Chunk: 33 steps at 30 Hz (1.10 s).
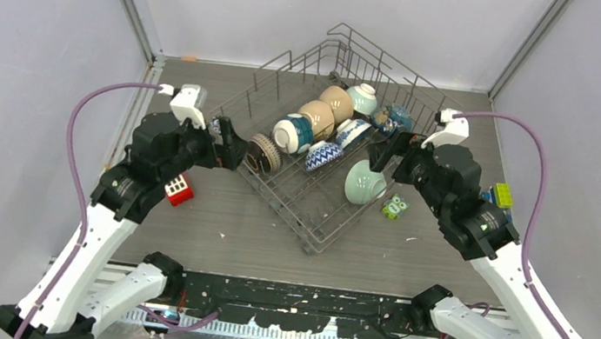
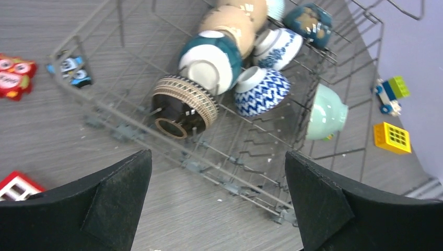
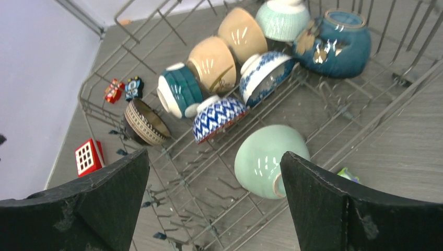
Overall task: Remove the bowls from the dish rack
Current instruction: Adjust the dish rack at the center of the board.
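The grey wire dish rack (image 1: 279, 209) sits cornerwise mid-table and holds several bowls. On its left side lie a dark brown ribbed bowl (image 1: 264, 153) and a white-teal one (image 1: 293, 133), with two tan ones (image 1: 317, 117) behind. A blue-white patterned bowl (image 1: 324, 156) and a dark blue one (image 1: 396, 116) rest further right. The mint green bowl (image 1: 364, 182) lies at the right edge. My left gripper (image 1: 226, 142) is open beside the ribbed bowl (image 2: 184, 106), outside the rack (image 2: 220, 169). My right gripper (image 1: 387, 150) hangs open above the mint bowl (image 3: 266, 159).
A red block with white squares (image 1: 179, 190) lies under my left arm. A green owl figure (image 1: 395, 206) stands just outside the rack's right edge. Yellow and green bricks (image 1: 502, 194) lie by my right arm. A red owl figure (image 2: 15, 76) is beyond the rack's left corner.
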### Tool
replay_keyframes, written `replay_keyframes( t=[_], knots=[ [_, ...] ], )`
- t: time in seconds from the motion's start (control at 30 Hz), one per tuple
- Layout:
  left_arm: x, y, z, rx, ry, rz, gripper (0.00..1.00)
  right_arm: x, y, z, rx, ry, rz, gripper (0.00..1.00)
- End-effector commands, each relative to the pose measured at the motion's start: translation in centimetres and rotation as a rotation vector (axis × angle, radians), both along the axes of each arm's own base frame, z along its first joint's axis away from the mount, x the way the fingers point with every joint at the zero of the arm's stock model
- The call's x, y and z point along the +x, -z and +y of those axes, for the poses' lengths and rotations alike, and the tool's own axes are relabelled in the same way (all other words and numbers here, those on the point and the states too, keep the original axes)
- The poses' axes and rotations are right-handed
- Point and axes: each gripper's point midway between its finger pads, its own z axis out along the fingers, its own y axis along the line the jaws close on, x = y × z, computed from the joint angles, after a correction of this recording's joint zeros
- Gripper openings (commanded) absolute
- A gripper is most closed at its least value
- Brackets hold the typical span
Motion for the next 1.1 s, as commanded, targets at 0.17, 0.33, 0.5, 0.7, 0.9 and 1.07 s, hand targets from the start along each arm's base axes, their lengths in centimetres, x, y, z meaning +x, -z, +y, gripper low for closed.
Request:
replay_keyframes(
  t=[0.17, 0.33, 0.5, 0.7, 0.9, 1.07],
  knots=[
    [-0.6, -0.7, -9.0, -0.193, 0.372, 0.134, 1.0, -1.5, 3.1, -0.4, 0.029, 0.0, 0.064, 0.97],
    [-1.9, -1.1, -12.7, -0.197, 0.425, 0.135, 0.99, -1.9, 4.5, -3.5, 0.022, 0.155, 0.074, 0.92],
    [-1.9, 0.2, -16.6, -0.237, 0.449, 0.201, 0.93, -2.5, 6.4, -5.7, 0.041, 0.275, 0.108, 0.86],
    [-1.9, 1.9, -21.6, -0.24, 0.496, 0.268, 0.88, -2.9, 8.7, -5.9, 0.111, 0.31, 0.141, 0.77],
    [-0.3, 2.9, -24.1, -0.17, 0.542, 0.264, 0.88, -2.6, 11.0, -6.6, 0.131, 0.355, 0.189, 0.73],
    [0.7, 3.8, -24.7, -0.068, 0.576, 0.257, 0.86, -1.4, 12.9, -6.4, 0.243, 0.359, 0.268, 0.69]
  ],
)
